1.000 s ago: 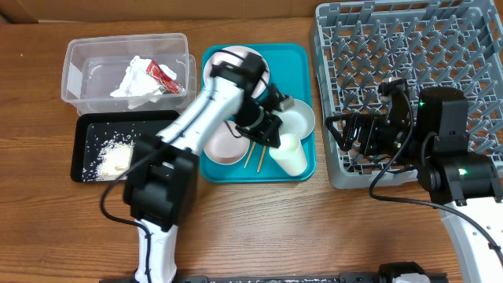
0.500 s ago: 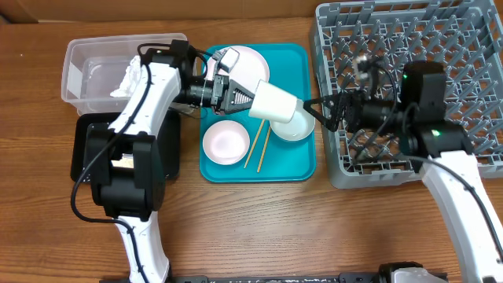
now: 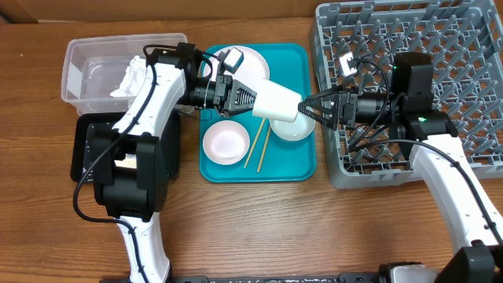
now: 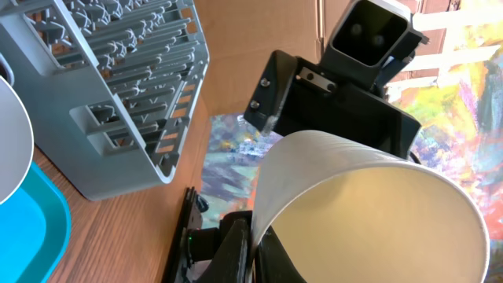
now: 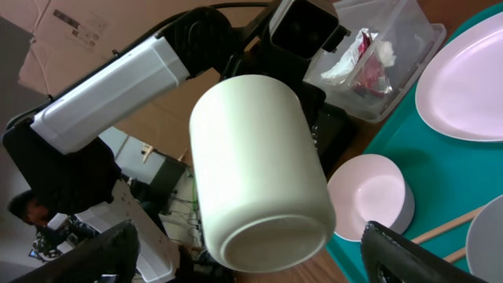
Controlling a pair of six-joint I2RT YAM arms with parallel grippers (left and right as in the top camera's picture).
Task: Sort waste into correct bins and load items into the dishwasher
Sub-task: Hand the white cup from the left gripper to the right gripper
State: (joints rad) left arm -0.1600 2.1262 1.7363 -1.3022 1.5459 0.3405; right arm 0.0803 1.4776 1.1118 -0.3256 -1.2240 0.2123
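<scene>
My left gripper (image 3: 253,101) is shut on the rim of the small white cup (image 3: 277,102) and holds it on its side above the teal tray, base toward the right arm. The left wrist view shows the jaws (image 4: 255,251) pinching the cup (image 4: 369,212) wall. My right gripper (image 3: 308,108) is open, its fingers (image 5: 255,263) wide apart on either side of the cup (image 5: 259,165) base, not touching it. The pink-white plate (image 3: 247,61), two bowls (image 3: 226,141) (image 3: 291,130) and chopsticks (image 3: 258,148) lie on the tray. The grey dish rack (image 3: 409,86) stands at right.
The teal serving tray (image 3: 302,169) sits mid-table. The clear tub (image 3: 86,71) at back left holds the white napkin (image 3: 132,79) and red wrapper (image 5: 363,67). The black tray (image 3: 82,153) lies in front of it, mostly hidden by my left arm; the rice is hidden.
My left gripper lifted the cup off the tray and turned its base toward the right arm. My right gripper moved left from the rack edge until its open fingers flank the cup's base.
</scene>
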